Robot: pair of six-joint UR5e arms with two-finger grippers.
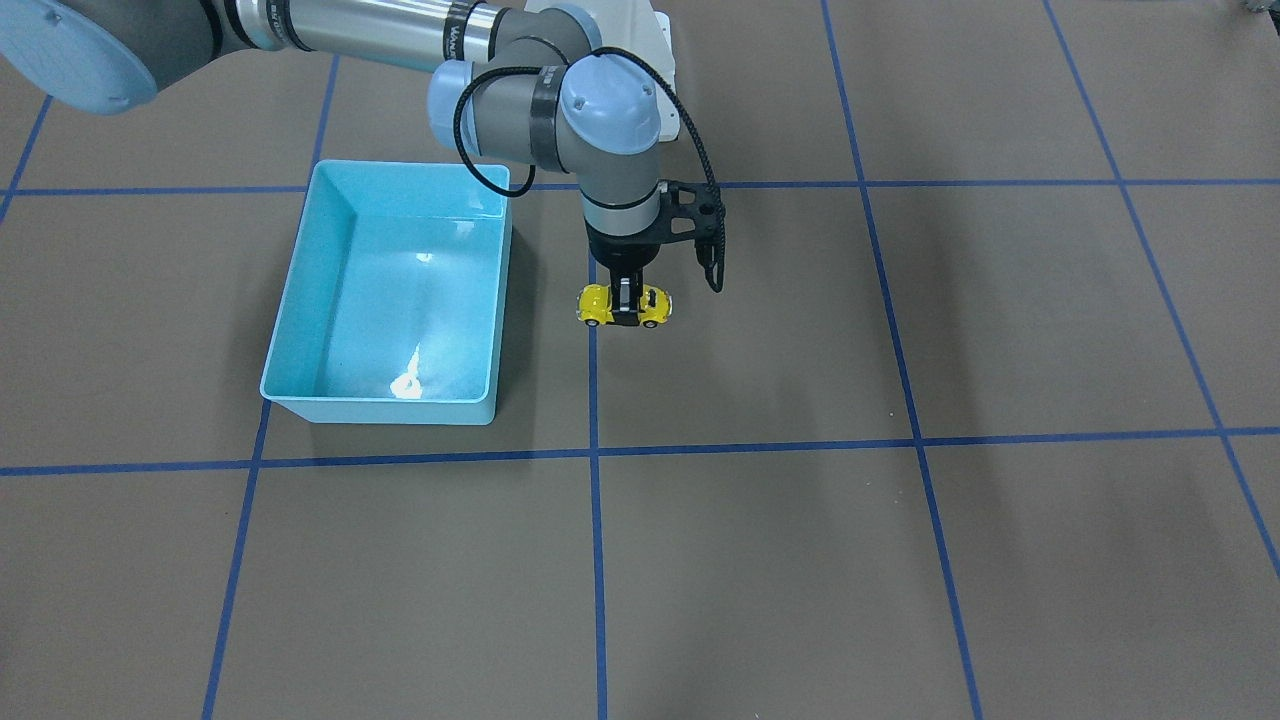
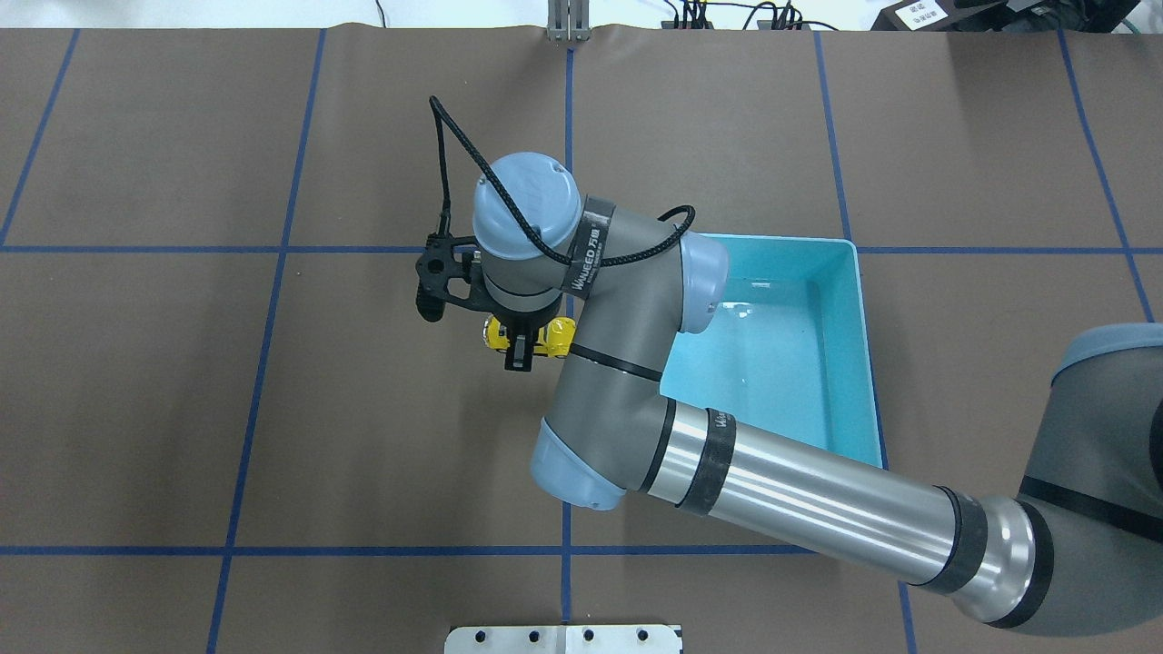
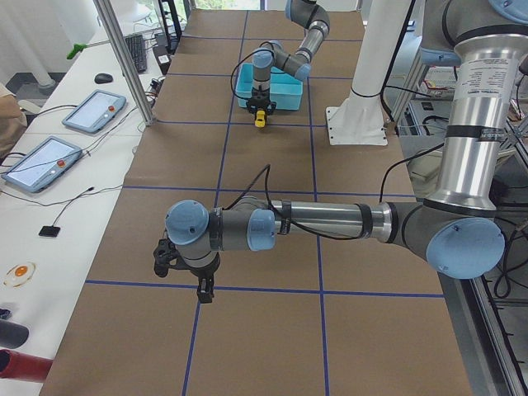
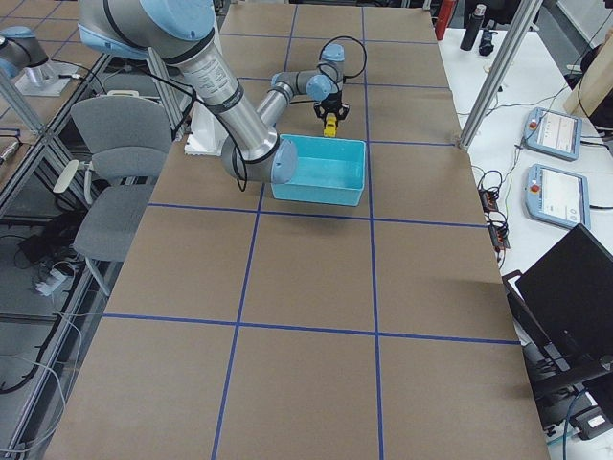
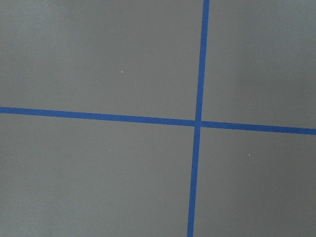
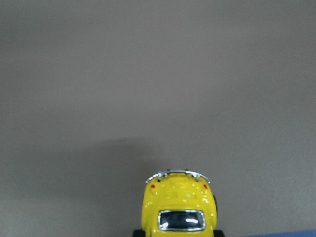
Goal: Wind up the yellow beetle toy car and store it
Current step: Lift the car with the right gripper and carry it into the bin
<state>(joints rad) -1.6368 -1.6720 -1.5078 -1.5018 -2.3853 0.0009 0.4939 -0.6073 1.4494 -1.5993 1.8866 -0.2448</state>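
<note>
Yellow beetle toy car gripped by right claw, beside turquoise bin

A black band round the wrist of the right arm carries white capitals that look like "WANEED"; the middle letters are unsure. A second black band on the same arm's forearm, at about 4 o'clock of the first, bears similar white print, of which only a leading "W" reads. Past the far edge of the worktop, at 1 o'clock, a white label has print too small to read. The sticker on the upright tube of the left arm is equally illegible.
</note>
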